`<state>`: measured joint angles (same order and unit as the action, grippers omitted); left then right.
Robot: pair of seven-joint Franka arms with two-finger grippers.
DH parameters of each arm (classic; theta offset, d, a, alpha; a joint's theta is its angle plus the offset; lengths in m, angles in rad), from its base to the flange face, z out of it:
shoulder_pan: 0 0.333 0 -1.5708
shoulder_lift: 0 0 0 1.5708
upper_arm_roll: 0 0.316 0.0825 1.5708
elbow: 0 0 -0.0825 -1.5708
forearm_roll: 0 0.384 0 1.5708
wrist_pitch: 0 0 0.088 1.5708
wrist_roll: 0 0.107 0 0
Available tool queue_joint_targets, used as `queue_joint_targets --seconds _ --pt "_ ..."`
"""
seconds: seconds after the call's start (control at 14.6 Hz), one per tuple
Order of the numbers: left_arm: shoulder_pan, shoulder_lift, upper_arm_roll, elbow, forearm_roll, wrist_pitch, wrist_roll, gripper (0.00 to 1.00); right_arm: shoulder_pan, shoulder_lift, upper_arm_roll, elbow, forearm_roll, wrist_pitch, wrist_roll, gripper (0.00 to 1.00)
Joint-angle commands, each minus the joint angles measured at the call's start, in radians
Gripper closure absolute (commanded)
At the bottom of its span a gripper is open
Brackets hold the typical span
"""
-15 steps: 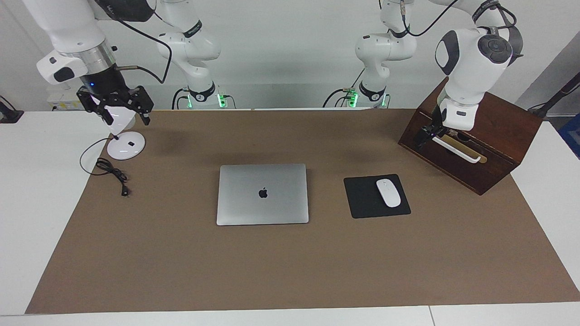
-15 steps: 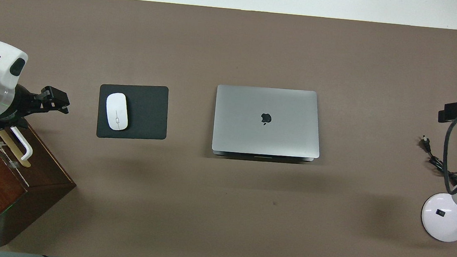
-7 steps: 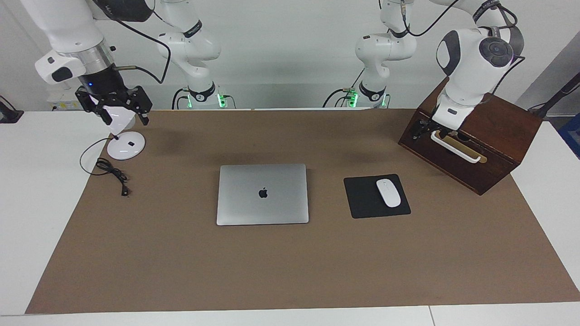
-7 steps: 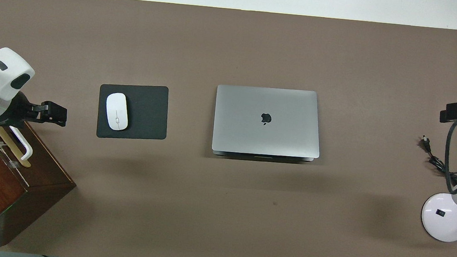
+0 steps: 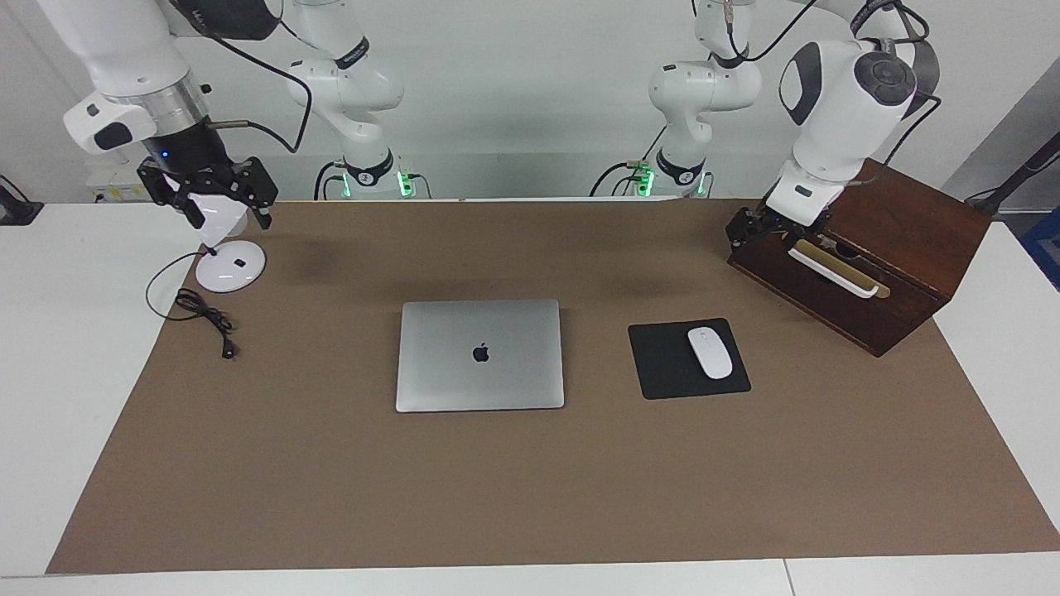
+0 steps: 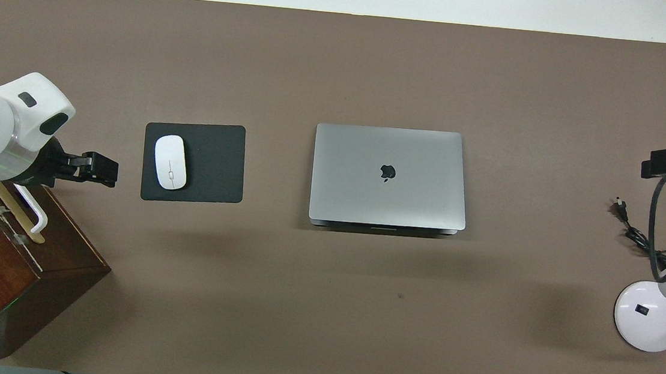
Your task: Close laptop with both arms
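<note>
Fingers of both grippers, left gripper (image 5: 745,229) and right gripper (image 5: 217,192), spread wide, empty, well apart from laptop (image 5: 479,355). Lid already flat; thin, rigid, slick metal — press near front edge.

Bright even light, soft faint shadows, sharp focus.

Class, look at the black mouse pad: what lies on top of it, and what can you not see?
A white mouse lies on the mouse pad, toward the left arm's end; the rest of the pad is bare. The pad's surface beneath the mouse is covered, so it cannot be seen.
</note>
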<state>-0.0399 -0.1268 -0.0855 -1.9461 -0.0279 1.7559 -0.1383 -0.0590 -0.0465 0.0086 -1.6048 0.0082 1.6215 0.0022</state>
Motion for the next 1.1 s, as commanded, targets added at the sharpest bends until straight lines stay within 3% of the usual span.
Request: queue_joint_targets --seconds 0.0,0.34,0.69,1.03 --pt "0.005 -0.027 0.013 0.030 -0.017 -0.027 0.019 0.00 -0.007 -0.023 0.004 -0.026 -0.020 0.020 -0.004 0.00" --pt "0.023 0.030 0.021 0.200 -0.015 -0.174 0.025 0.00 -0.007 -0.023 0.004 -0.024 -0.020 0.018 -0.004 0.00" --pt "0.029 0.024 0.013 0.165 -0.015 -0.173 0.016 0.00 -0.007 -0.024 0.004 -0.024 -0.020 0.018 -0.004 0.00" --pt "0.031 0.050 0.019 0.219 0.014 -0.168 0.106 0.00 -0.007 -0.024 0.002 -0.023 -0.020 0.018 -0.004 0.00"
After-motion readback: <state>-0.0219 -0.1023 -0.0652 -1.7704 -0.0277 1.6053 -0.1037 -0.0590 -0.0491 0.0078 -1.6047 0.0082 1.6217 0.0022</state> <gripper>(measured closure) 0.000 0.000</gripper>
